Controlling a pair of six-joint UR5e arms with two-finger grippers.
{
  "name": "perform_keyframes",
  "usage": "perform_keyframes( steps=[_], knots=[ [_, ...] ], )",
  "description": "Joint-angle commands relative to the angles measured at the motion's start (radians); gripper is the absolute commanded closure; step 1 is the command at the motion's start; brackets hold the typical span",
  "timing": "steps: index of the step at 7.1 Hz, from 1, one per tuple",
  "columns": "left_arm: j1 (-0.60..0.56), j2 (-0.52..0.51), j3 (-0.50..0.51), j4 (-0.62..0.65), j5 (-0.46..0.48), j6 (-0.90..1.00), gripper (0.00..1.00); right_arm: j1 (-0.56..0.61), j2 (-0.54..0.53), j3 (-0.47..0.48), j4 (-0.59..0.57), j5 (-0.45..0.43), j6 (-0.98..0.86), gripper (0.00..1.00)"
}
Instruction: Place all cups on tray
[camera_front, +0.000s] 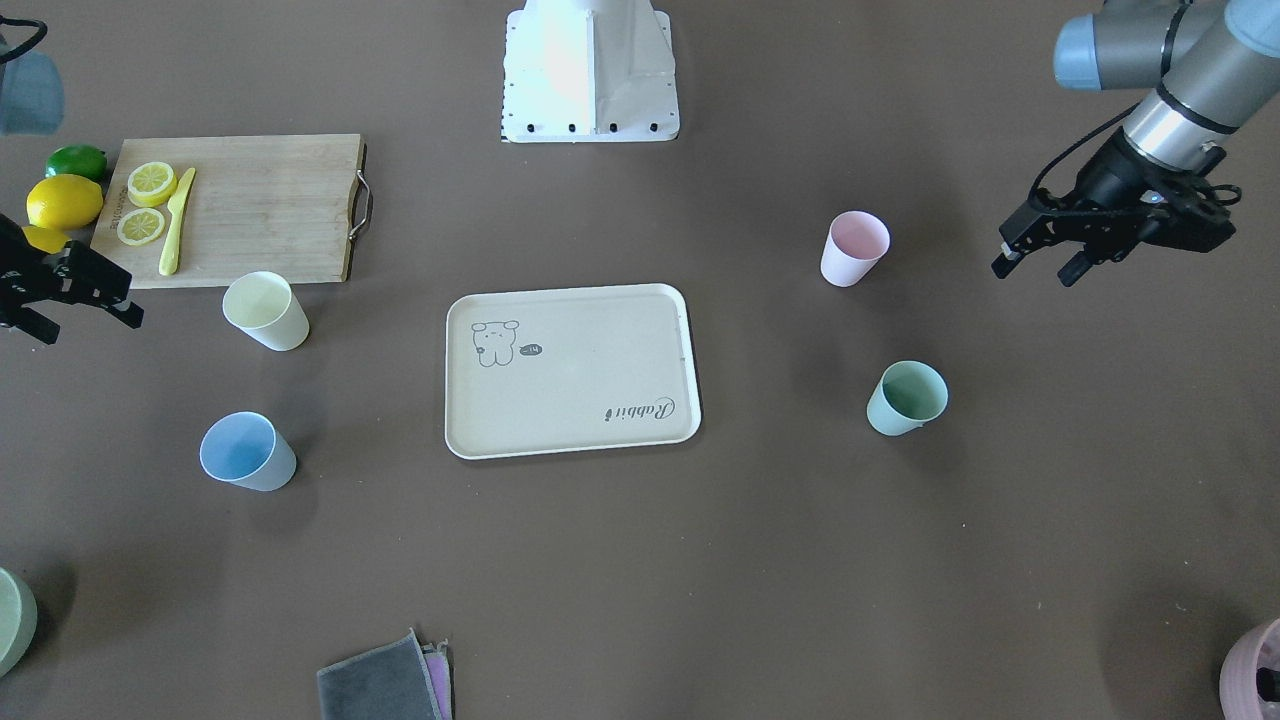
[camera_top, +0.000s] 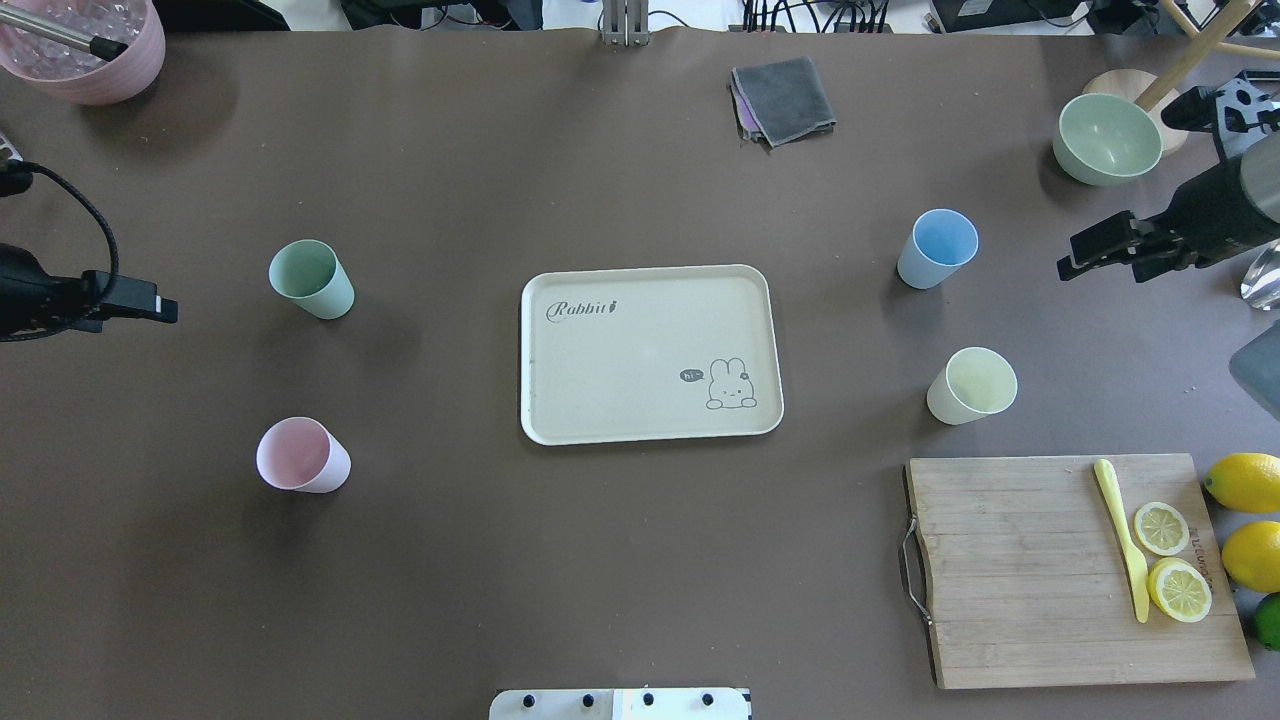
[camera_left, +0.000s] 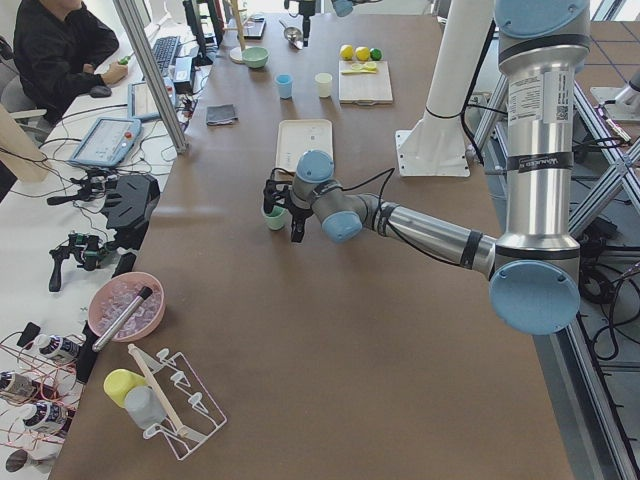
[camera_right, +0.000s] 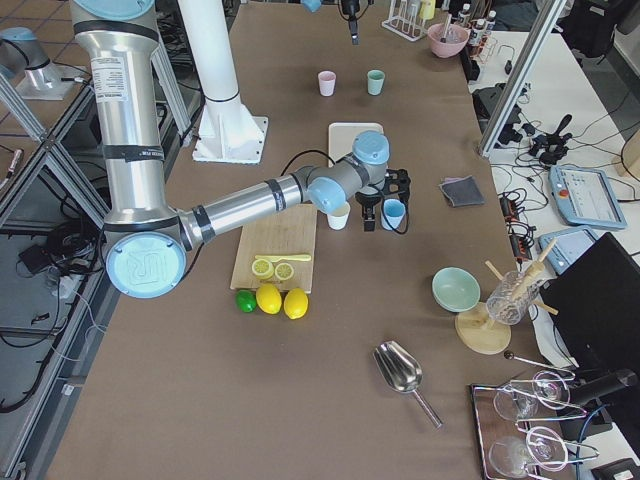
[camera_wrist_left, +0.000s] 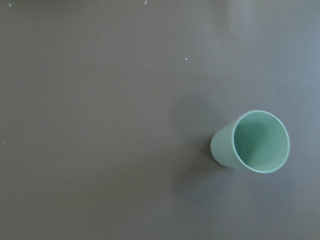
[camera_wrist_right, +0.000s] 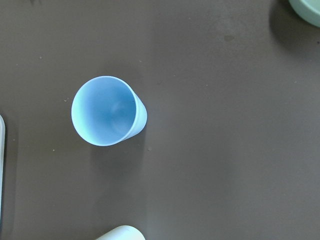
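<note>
1 cream Rabbit tray (camera_top: 650, 330) at table centre. 2 grippers: left gripper (camera_front: 1035, 268) has jaws apart and holds nothing; right gripper (camera_front: 90, 325) is spread and empty, partly cut off at the frame edge. 4 cups, upright on the table, none on the tray: green cup (camera_top: 311, 279) and pink cup (camera_top: 303, 455) on the robot's left; blue cup (camera_top: 937, 248) and yellow cup (camera_top: 971, 385) on its right.

six views set round the tray (camera_front: 572, 372)
overhead looks forward and down from behind the robot (camera_front: 590, 80); the front view faces it steeply from across the tray, so both share the tray, turned end for end. side views look along the table (camera_left: 380, 350) from either end, far off. the left wrist view sits close over the green cup (camera_wrist_left: 252, 142), the right over the blue cup (camera_wrist_right: 107, 111).
</note>
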Motion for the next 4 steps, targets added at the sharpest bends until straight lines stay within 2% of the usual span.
perform_keyframes(
  steps=[1,2,4],
  knots=[
    [0.168,-0.003,-0.036,0.000,0.134,-0.098,0.02,-0.070,0.022,0.001,0.000,-0.045,0.076,0.00],
    [0.229,-0.003,-0.037,-0.002,0.156,-0.111,0.02,-0.075,0.028,0.000,0.000,-0.046,0.076,0.00],
    [0.277,-0.003,-0.033,-0.003,0.156,-0.112,0.02,-0.092,0.033,-0.006,0.000,-0.047,0.082,0.00]
  ],
)
